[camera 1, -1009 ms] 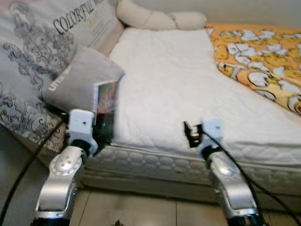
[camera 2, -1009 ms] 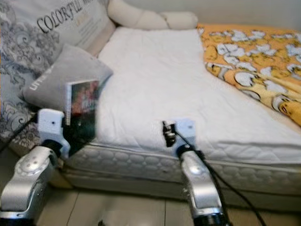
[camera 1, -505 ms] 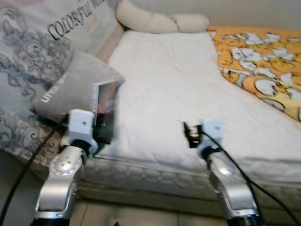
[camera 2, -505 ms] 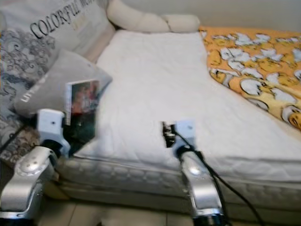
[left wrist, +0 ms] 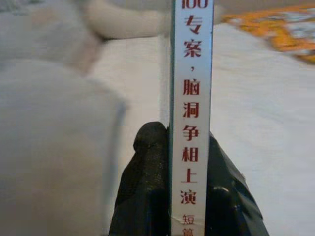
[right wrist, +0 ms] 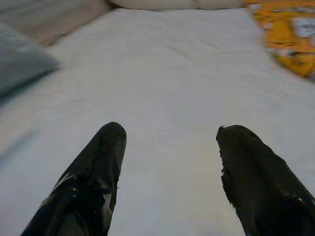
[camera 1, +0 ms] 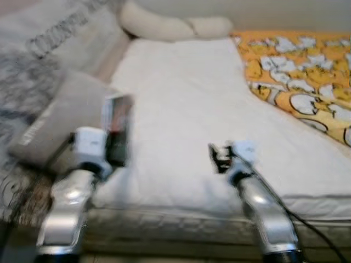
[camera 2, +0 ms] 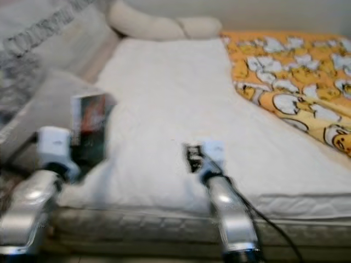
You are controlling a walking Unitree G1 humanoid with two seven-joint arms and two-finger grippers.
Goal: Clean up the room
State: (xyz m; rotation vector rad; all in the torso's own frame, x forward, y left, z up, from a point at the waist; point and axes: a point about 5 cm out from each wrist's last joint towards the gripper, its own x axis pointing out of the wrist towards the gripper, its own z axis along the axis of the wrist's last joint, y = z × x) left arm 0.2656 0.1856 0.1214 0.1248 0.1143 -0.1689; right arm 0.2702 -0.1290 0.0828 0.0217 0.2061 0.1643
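Note:
My left gripper (camera 1: 116, 147) is shut on a thin book (camera 1: 117, 127), held upright on its edge above the left side of the white mattress (camera 1: 192, 104). In the left wrist view the book's white spine (left wrist: 191, 113) with red characters stands between the two black fingers (left wrist: 147, 182). My right gripper (camera 1: 218, 159) hangs open over the front middle of the mattress, with nothing between its fingers (right wrist: 93, 172). A grey cushion (camera 1: 60, 118) lies just left of the book.
A large printed pillow (camera 1: 49, 55) leans at the left. A long cream bolster (camera 1: 170, 26) lies along the head of the bed. An orange patterned blanket (camera 1: 301, 71) covers the right side. The mattress's quilted front edge (camera 1: 181, 230) runs below both arms. The picture is blurred.
The camera has moved closer to the bed and swung right, so the whole scene shifted. Both arms now reach further over the mattress, the left still holding the book.

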